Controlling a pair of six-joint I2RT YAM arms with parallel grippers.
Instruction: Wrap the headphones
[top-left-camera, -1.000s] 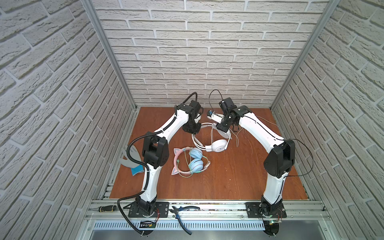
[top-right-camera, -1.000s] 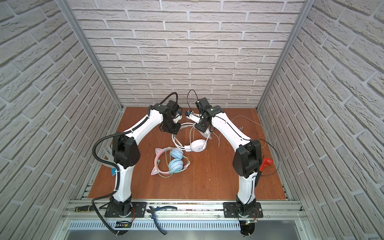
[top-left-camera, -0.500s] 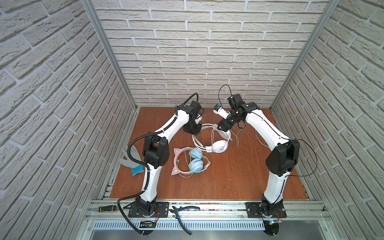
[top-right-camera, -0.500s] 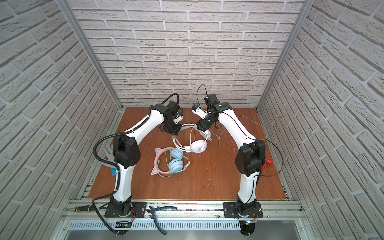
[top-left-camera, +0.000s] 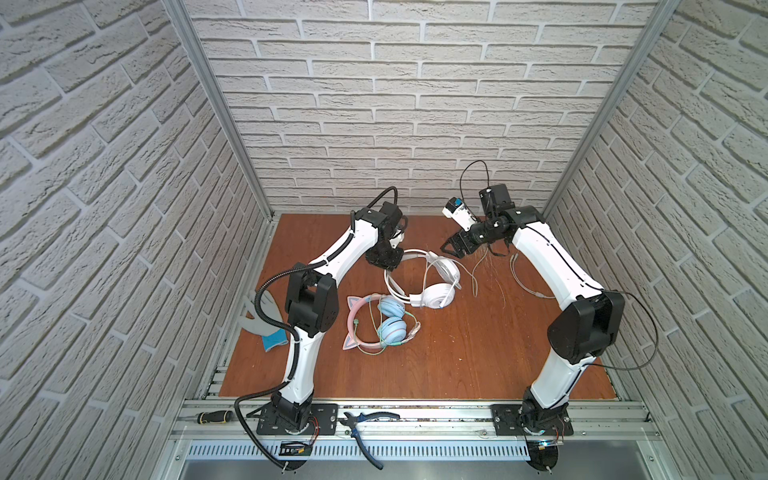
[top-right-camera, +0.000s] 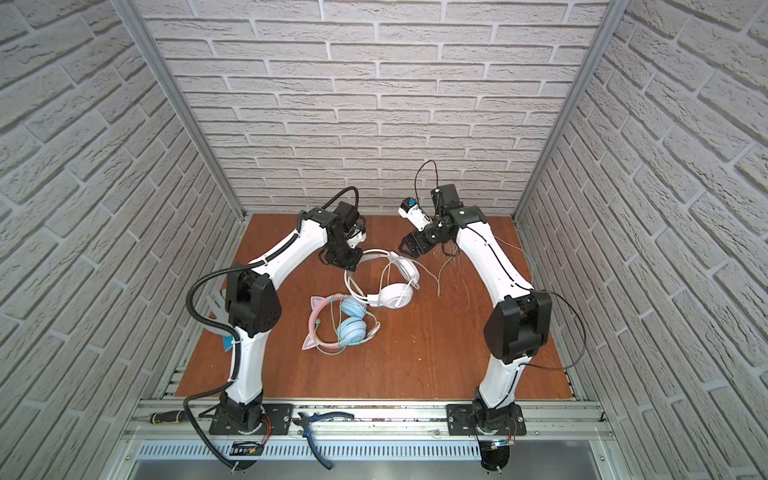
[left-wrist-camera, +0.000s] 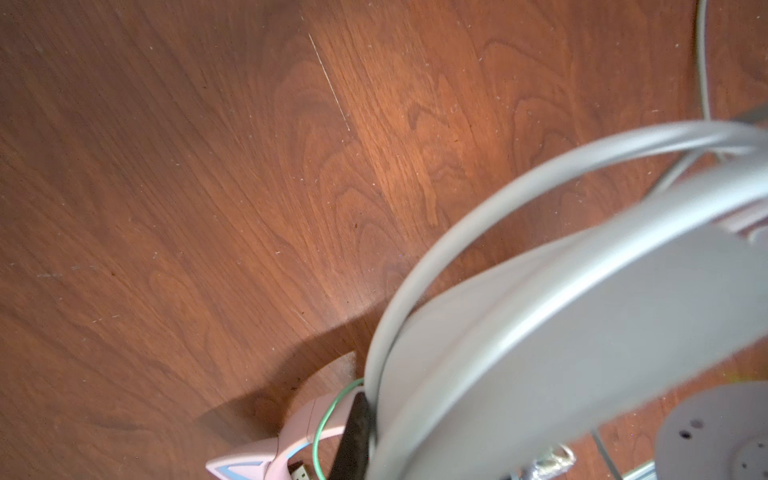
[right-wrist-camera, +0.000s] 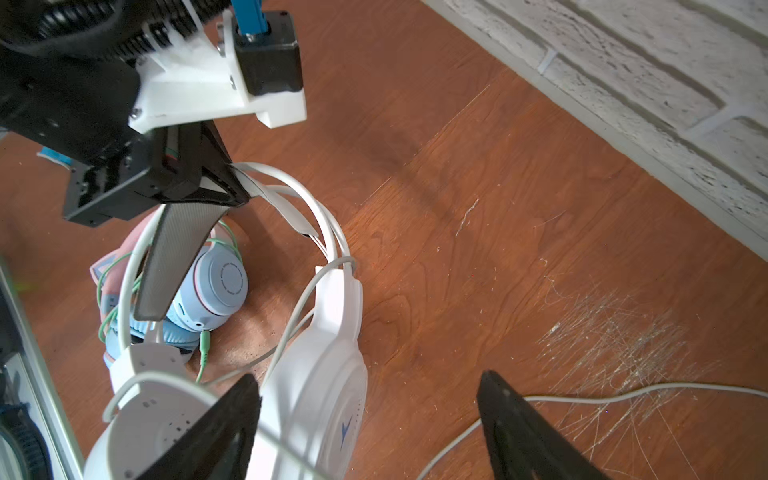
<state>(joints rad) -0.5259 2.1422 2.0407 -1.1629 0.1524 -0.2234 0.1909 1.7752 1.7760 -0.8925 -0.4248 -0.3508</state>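
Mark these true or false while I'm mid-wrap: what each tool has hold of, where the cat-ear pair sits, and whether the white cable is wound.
1. The left tool is shut on the headband of the white headphones. True.
2. The right tool grips the white cable. False: it is open and holds nothing, and that cable lies on the table.
3. The cat-ear headphones lie on the table, held by neither tool. True.
4. The white cable is fully wound around the white headphones. False: a long stretch trails loose across the table.
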